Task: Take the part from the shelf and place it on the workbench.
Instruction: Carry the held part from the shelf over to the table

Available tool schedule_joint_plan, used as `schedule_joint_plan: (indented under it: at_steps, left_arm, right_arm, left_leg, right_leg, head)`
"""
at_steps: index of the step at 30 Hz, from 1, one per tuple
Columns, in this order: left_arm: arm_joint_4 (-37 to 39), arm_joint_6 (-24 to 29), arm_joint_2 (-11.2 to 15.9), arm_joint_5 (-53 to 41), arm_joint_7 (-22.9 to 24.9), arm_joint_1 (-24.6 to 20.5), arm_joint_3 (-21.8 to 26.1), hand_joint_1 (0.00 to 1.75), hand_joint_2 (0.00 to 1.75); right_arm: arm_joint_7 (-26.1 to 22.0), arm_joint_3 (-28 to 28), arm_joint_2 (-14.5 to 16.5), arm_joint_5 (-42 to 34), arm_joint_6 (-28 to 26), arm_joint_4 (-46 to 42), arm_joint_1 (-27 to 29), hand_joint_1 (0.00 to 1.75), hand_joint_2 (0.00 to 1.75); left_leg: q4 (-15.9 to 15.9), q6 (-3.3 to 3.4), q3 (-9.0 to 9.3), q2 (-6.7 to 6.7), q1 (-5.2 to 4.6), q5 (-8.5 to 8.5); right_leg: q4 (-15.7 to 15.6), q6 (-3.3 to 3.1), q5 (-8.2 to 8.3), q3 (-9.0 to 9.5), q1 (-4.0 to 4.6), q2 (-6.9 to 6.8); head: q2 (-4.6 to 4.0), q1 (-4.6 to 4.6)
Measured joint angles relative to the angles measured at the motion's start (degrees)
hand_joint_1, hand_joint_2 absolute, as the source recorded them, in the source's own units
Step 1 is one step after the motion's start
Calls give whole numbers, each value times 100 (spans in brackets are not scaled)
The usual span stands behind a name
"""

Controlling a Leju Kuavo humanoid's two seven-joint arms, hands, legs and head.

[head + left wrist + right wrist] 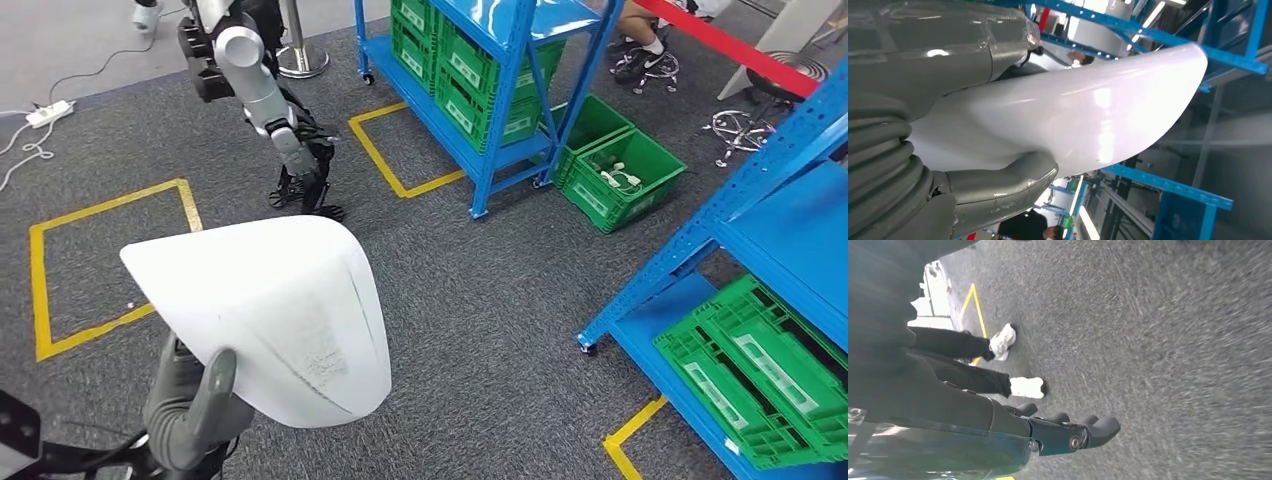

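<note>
Left hand (190, 405) gripping white part (270, 310) by lower edge, carrying it over carpet, shelf (500, 90) well apart. Right hand (1068, 432) hanging, holding nothing, fingers loosely apart. Advice: keep part level, grip firm while walking; workbench placement pending.

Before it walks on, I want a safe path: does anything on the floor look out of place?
Yes. A green crate sits on the carpet beside the blue shelf rather than on it, with small white parts loose inside. A white power strip and its cable trail across the floor at far left, a possible trip hazard.
</note>
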Motion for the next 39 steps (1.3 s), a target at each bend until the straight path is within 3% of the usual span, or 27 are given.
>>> schedule_joint_plan:
  at_steps: [1,3,4,5,7,9,11,12,13,14,16,17,19,20,21,22,23,25,26,28,30,32,34,35,36,39]
  left_arm:
    - [-6,0,0,0,1,-6,-1,175,175]
    - [-4,0,1,0,3,-11,-1,175,175]
    - [-2,0,1,1,5,-8,-2,175,175]
    - [1,0,2,0,7,-6,-2,175,175]
    - [3,0,3,-1,7,-6,-2,175,175]
    - [4,0,4,-2,7,-9,-2,175,175]
    - [5,0,4,-1,9,-8,-2,175,175]
    - [4,-1,4,-1,10,-6,-2,175,175]
    - [3,-1,5,-1,11,0,-1,175,175]
    - [2,-3,6,-1,10,0,-1,175,175]
    - [2,-10,7,-1,9,-10,2,175,175]
    - [3,-14,7,-1,9,-18,2,175,175]
    - [6,-21,7,-2,10,-17,2,175,175]
    - [7,-24,8,-2,11,-16,2,175,175]
    - [8,-26,10,-2,12,-16,3,175,175]
    - [7,-28,11,-4,12,-16,3,175,175]
    - [7,-31,12,-7,12,-18,3,175,175]
    - [3,-38,12,-14,13,-20,3,175,175]
    - [2,-40,13,-16,14,-21,3,175,175]
    - [-2,-47,16,-20,15,-22,4,175,175]
    - [-10,-55,14,-23,16,-29,3,175,175]
    - [-14,-62,9,-28,17,-36,3,175,175]
    - [-8,-65,8,-31,21,-36,3,175,175]
    - [-4,-66,8,-33,24,-35,3,175,175]
    - [-1,-66,8,-33,26,-35,3,175,175]
    - [1,-66,8,-34,28,-36,1,175,175]
  right_arm:
    - [7,0,3,0,4,2,14,0,175]
    - [33,-1,5,-1,9,3,51,0,175]
    - [46,-1,6,-1,11,3,61,0,175]
    - [54,-1,7,-1,11,3,64,0,175]
    - [57,0,-1,0,13,1,56,0,175]
    - [57,1,-22,0,15,-1,49,0,175]
    - [57,2,-45,0,17,-3,41,0,175]
    - [57,2,-50,0,19,-4,35,0,175]
    - [55,2,-54,0,19,-5,23,0,175]
    - [50,2,-51,-1,20,-5,12,0,175]
    - [38,3,-43,-1,25,-3,9,0,175]
    - [33,3,-40,-1,27,-2,20,0,175]
    - [31,4,-38,-1,30,0,43,0,175]
    - [29,4,-37,-1,30,1,46,0,175]
    - [25,4,-37,-1,30,1,44,0,175]
    - [20,4,-35,-1,31,2,38,0,175]
    - [15,4,-37,-1,31,0,31,0,175]
    - [7,4,-36,0,30,-2,17,0,175]
    - [3,5,-37,0,30,-3,11,0,175]
    - [-3,5,-33,0,29,-2,5,0,175]
    - [-4,4,-23,0,32,0,9,0,175]
    - [-4,5,-18,0,36,0,30,0,175]
    - [-3,4,-21,-1,40,0,59,0,175]
    - [-2,4,-20,-1,42,1,66,0,175]
    - [-2,4,-19,-1,44,1,65,0,175]
    - [-2,4,-26,0,46,0,52,0,175]
  left_leg:
    - [-1,20,-3,-64,-1,10]
    - [1,48,-13,-215,-27,22]
    - [3,58,-15,-296,-43,27]
    - [4,65,-13,-380,-59,32]
    - [6,70,6,-543,-84,37]
    - [14,56,7,-689,-94,47]
    - [19,7,-38,-824,-73,75]
    - [16,-27,-63,-895,-61,94]
    - [29,-53,-87,-858,-56,88]
    - [89,-77,-126,-714,-64,33]
    - [513,-126,-335,-315,-68,-264]
    - [870,-162,-510,-197,-53,-459]
    - [1494,-231,-813,-169,5,-689]
    - [1558,-258,-839,-167,29,-654]
    - [1399,-280,-743,-146,49,-520]
    - [1047,-295,-537,-77,62,-327]
    - [645,-302,-305,68,55,-186]
    - [109,-249,-2,278,27,-47]
    - [39,-206,27,306,3,-60]
    - [27,-112,13,185,-12,-33]
    - [5,-44,11,57,-5,-1]
    - [-1,2,8,-77,-12,18]
    - [1,31,5,-229,-46,26]
    - [2,41,7,-312,-65,30]
    - [3,47,13,-397,-82,33]
    - [9,44,32,-628,-108,39]
  right_leg:
    - [350,10,-211,-142,-1,131]
    - [1165,-4,-579,-498,10,246]
    - [1381,-24,-616,-604,17,262]
    - [1386,-53,-535,-620,22,275]
    - [764,-141,-93,-365,43,383]
    - [32,-240,244,-64,58,634]
    - [-239,-281,292,42,69,751]
    - [-286,-285,301,58,73,702]
    - [-322,-291,322,75,72,633]
    - [-366,-305,349,91,69,569]
    - [-434,-330,393,114,58,426]
    - [-440,-339,395,113,61,357]
    - [-434,-335,390,102,59,197]
    - [-430,-326,383,99,56,123]
    - [-422,-311,374,100,49,59]
    - [-407,-289,359,105,40,3]
    - [-386,-256,338,108,38,-42]
    - [-340,-184,293,115,49,-117]
    - [-332,-150,282,120,53,-151]
    - [-337,-86,268,141,33,-209]
    - [-165,-27,109,95,6,-59]
    - [469,-7,-272,-157,3,180]
    - [1231,-30,-579,-501,15,255]
    - [1389,-56,-575,-586,21,265]
    - [1315,-93,-449,-571,28,281]
    - [220,-226,192,-133,67,496]
  head:
    - [0,13]
    - [0,30]
    - [0,36]
    - [0,39]
    - [0,43]
    - [0,43]
    - [0,53]
    - [0,61]
    - [0,67]
    - [0,60]
    - [0,37]
    - [0,25]
    - [0,19]
    - [0,18]
    - [0,17]
    - [0,17]
    - [0,15]
    - [0,16]
    - [0,21]
    - [0,33]
    - [0,47]
    - [0,67]
    - [0,78]
    - [0,81]
    - [0,82]
    - [0,79]
